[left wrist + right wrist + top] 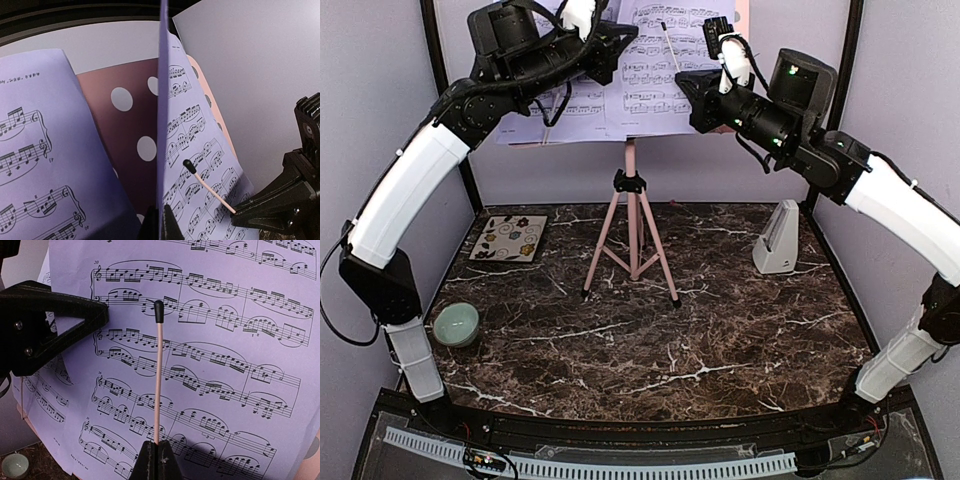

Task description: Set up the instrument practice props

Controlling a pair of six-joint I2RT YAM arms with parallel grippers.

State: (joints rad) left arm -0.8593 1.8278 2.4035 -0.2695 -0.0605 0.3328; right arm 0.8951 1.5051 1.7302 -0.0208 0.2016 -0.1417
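The main danger is gathering at the head of the music stand (631, 160), which is standing toward 12 o'clock on the table (720, 330). Two arms are acting at once on a tall, top-heavy frame balancing on three thin splayed legs, so any sideways drag is threatening to tip it or walk it across the slick marbled top. The left gripper (160, 225) is pinching shut on what looks like the left edge of the right page (225, 365), which is bowing off the desk. A tug here risks creasing or tearing thin, limp paper, or sliding it off the ledge. The right gripper (156, 455) is clamping shut on the slim pink retaining rod (158, 385) with its black rubbery tip. The rod looks springy and is lying across the printed staves, so a slip risks it snapping back and flicking the sheet loose. The left page (30, 165) is leaning under a second pink rod against the pink, round-holed panel and may be less free to slump. The pale, hard-shelled, pyramid-shaped metronome (780, 238) is standing upright at 2 o'clock, well apart. The flat floral coaster (509, 238) is lying at 10 o'clock and the smooth green bowl (455, 324) at 8 o'clock.
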